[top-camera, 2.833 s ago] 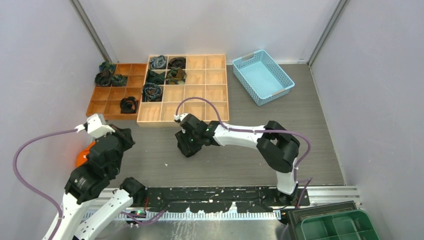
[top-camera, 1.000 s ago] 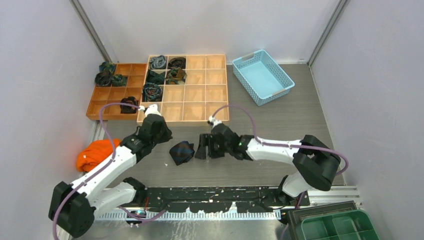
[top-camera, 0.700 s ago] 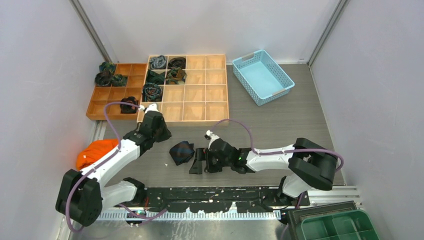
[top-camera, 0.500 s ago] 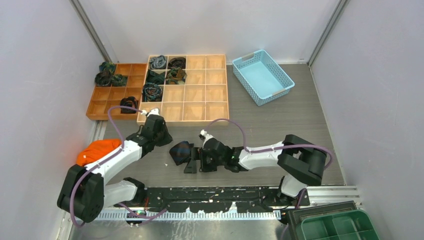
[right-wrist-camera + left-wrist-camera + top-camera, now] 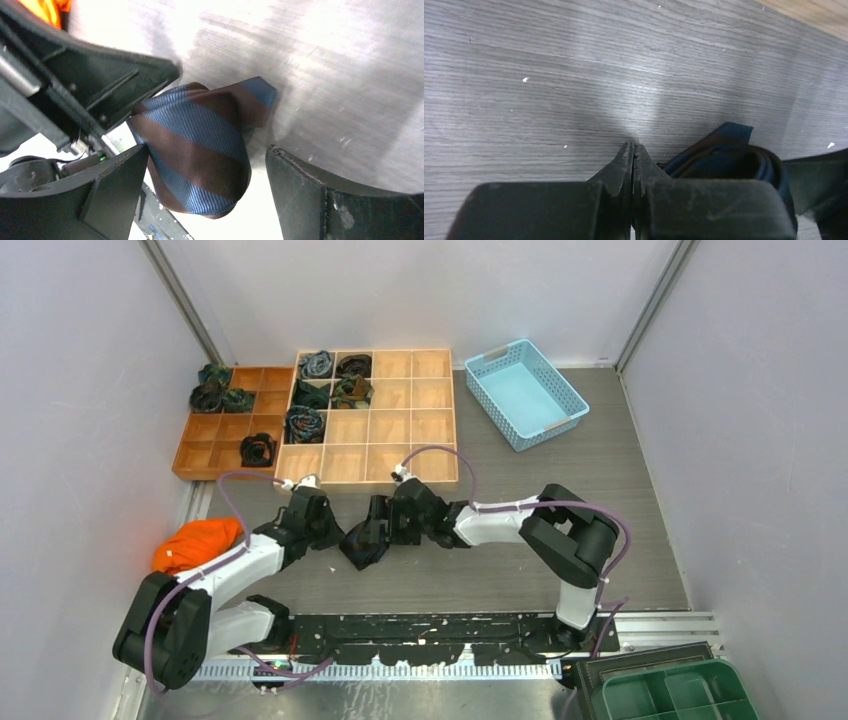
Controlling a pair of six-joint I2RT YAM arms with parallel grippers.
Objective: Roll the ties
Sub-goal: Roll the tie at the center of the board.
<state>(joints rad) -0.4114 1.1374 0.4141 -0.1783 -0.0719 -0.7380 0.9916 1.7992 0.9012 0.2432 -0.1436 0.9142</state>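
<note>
A tie (image 5: 200,145) rolled into a brown-and-blue striped coil lies on the grey table (image 5: 520,540) between my two grippers, and appears as a dark bundle (image 5: 360,546) in the top view. My right gripper (image 5: 205,200) is open, one finger on each side of the coil, not pressing it. My left gripper (image 5: 633,148) is shut and empty, its tips on the table just left of the coil (image 5: 734,160). Several other rolled ties (image 5: 304,424) sit in compartments of the two wooden trays.
A light wooden grid tray (image 5: 400,455) and a darker orange-brown one (image 5: 205,450) stand at the back left. A blue basket (image 5: 525,392) sits at the back right. An orange rounded object (image 5: 195,543) lies by the left arm, and a green bin (image 5: 670,695) at the near right.
My right gripper opened wider, swung from the coil's right side up to it, and now straddles it. The left gripper slid down toward the coil's left side, still shut.
</note>
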